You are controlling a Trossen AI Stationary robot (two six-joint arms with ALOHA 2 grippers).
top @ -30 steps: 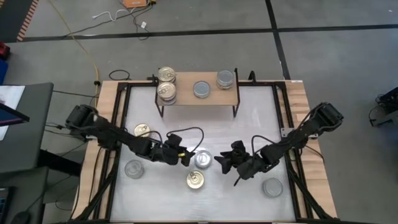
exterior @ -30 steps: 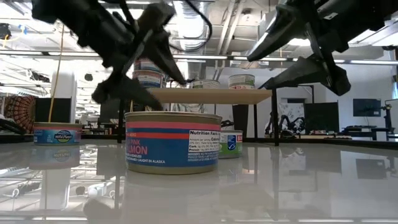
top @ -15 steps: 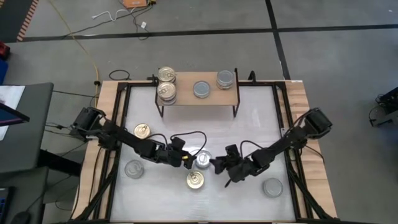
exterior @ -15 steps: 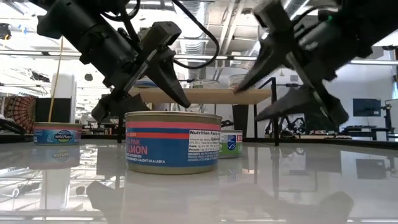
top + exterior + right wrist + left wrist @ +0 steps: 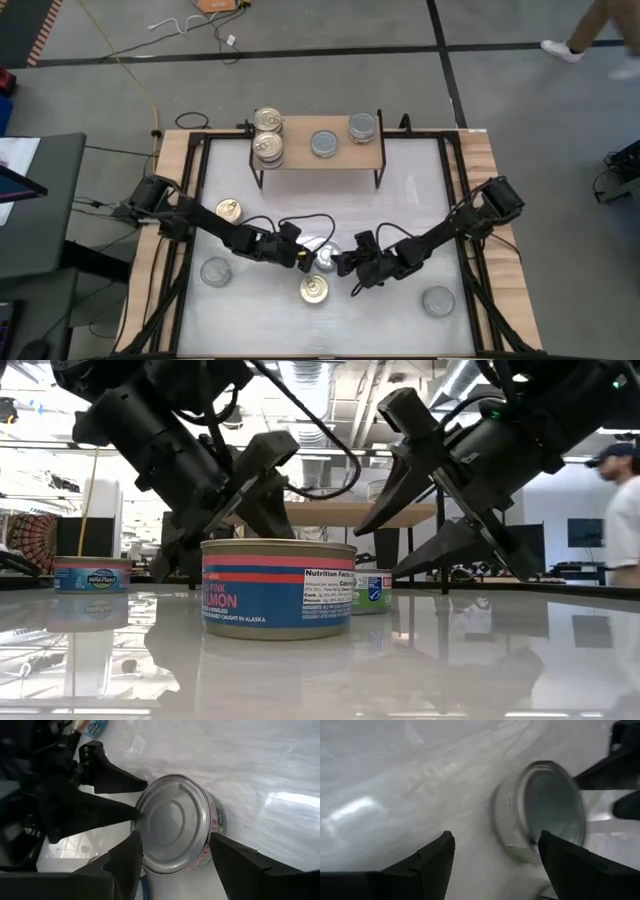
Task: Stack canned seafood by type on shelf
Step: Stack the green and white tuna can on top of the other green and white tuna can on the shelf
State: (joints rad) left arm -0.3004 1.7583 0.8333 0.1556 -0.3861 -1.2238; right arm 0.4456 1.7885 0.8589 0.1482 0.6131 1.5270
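While both sets of jaws stand parted and grasp nothing, a silver-lidded can sits on the desk between them: left gripper just beside it on one side, right gripper on the other. A gold-lidded can lies near, toward the front. Well apart, the shelf carries more cans.
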